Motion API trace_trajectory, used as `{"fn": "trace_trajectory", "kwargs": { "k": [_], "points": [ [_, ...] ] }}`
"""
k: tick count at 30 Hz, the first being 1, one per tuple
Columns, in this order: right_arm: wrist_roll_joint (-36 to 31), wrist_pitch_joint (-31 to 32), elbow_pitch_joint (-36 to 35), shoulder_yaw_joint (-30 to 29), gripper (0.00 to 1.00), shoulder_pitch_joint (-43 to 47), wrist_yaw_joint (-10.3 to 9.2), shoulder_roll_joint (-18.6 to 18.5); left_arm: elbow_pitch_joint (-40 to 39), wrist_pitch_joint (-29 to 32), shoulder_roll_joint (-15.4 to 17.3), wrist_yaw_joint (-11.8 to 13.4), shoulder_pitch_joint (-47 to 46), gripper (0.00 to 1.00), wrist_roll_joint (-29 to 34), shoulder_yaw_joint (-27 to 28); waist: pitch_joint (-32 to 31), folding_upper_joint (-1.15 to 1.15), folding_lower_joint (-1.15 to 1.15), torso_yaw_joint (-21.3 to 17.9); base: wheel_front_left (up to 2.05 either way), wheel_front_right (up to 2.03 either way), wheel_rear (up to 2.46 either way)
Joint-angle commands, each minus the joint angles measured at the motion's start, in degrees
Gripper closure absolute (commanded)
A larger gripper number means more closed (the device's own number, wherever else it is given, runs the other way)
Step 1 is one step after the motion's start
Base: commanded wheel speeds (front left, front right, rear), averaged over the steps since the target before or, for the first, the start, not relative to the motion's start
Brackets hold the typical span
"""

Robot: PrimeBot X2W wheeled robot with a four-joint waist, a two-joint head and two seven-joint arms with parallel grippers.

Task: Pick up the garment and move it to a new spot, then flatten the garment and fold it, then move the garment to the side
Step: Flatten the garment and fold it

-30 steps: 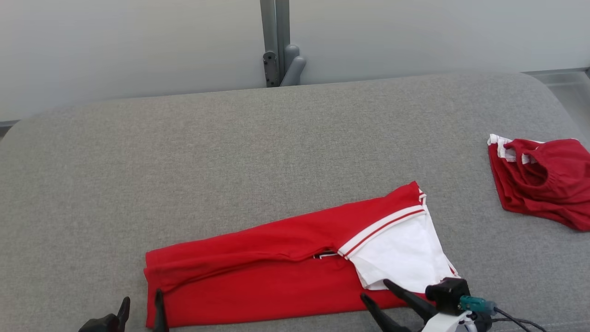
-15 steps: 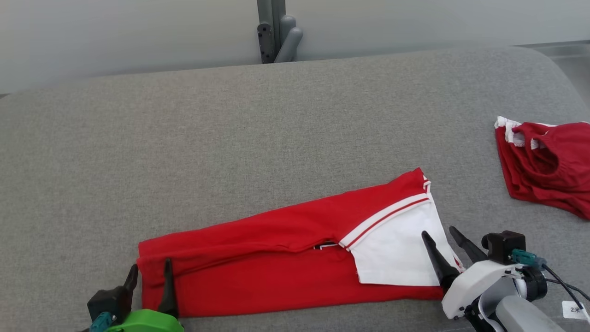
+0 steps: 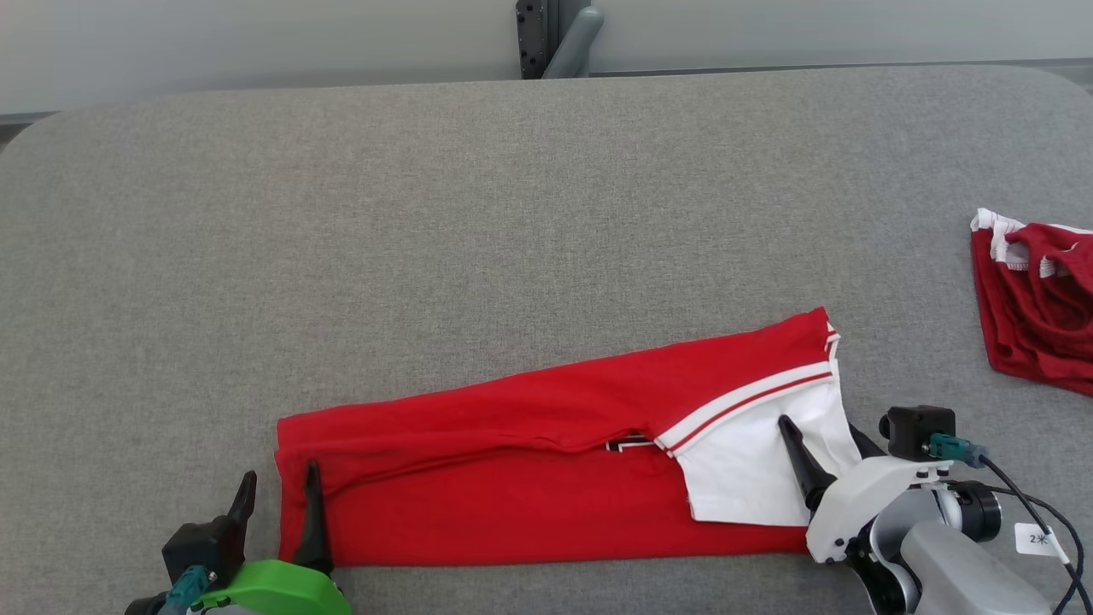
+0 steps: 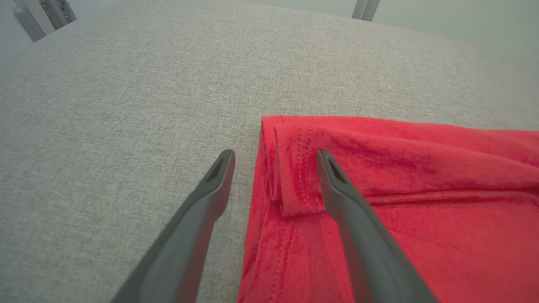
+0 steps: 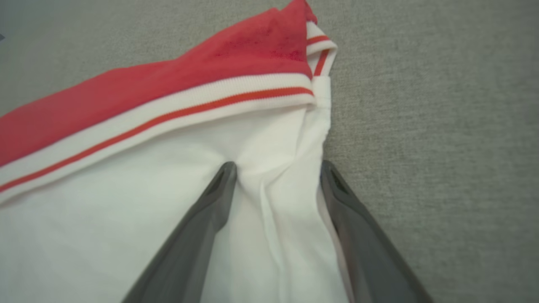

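A red garment point(image 3: 512, 461) with a white, red-striped end lies folded into a long strip across the near part of the grey table point(image 3: 512, 213). My left gripper point(image 3: 279, 485) is open and straddles the strip's left hem: in the left wrist view point(image 4: 274, 153) one finger is over bare table and the other over the red cloth point(image 4: 421, 189). My right gripper point(image 3: 818, 427) is open at the white end. In the right wrist view point(image 5: 278, 165) its fingers straddle the wrinkled white edge point(image 5: 269, 219), one finger over the cloth and one at the cloth's edge.
A second, darker red garment point(image 3: 1037, 307) lies bunched at the table's right edge. A grey post point(image 3: 555, 34) stands behind the table's far edge. Bare grey surface stretches beyond and to the left of the strip.
The head camera has tilted, shifting the whole picture. The right gripper has come forward from the near edge onto the white end; the left has stayed at the strip's left hem.
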Motion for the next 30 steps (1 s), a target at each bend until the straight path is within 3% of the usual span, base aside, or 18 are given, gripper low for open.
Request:
{"fn": "trace_trajectory", "kwargs": {
  "k": [1, 2, 3, 8, 19, 25, 30],
  "points": [
    [1.21, 2.78, 0.70, 3.40, 0.60, 1.65, 0.46, 2.28, -0.20, 0.04, 0.17, 0.36, -0.90, 0.00, 0.20, 0.02, 0.14, 0.00, 0.00, 0.13, 0.00, 0.00, 0.00],
    [1.91, 2.97, 0.28, 4.67, 0.97, 1.84, 0.52, 2.41, -0.13, 0.04, 0.17, 0.31, -0.98, 0.00, 0.23, -0.07, 0.13, 0.00, 0.00, 0.16, 0.00, 0.00, 0.00],
    [2.86, 3.37, -0.07, 5.71, 1.00, 2.14, 0.53, 2.50, -0.06, 0.04, 0.17, 0.29, -1.06, 0.00, 0.25, -0.11, 0.07, 0.00, 0.00, 0.17, 0.00, 0.00, 0.00],
    [5.90, 1.39, 0.13, 7.01, 1.00, 0.86, 0.22, -0.27, -0.16, 0.04, 0.17, 0.32, -0.91, 0.00, 0.29, -0.20, -0.35, 0.00, 0.00, -0.02, 0.00, 0.00, 0.00],
    [5.03, -1.03, 0.65, -3.52, 1.00, -2.41, 0.11, -5.19, -0.63, 0.04, 0.16, 0.35, 0.52, 0.00, 0.14, -0.17, -2.06, 0.00, 0.00, -0.86, 0.00, 0.00, 0.00],
    [0.46, -1.05, -5.28, -8.29, 1.00, 0.38, 0.13, -5.02, -0.57, 0.04, 0.17, 0.22, 1.68, 0.00, 0.26, 0.05, -4.29, 0.00, 0.00, -1.54, 0.00, 0.00, 0.00],
    [-0.82, -1.05, -15.62, -1.53, 1.00, 2.50, 0.18, -3.89, -0.47, 0.04, 0.16, -0.15, 2.63, 0.00, 0.34, -0.02, -5.94, 0.00, 0.00, -1.50, 0.00, 0.00, 0.00]
  ]
}}
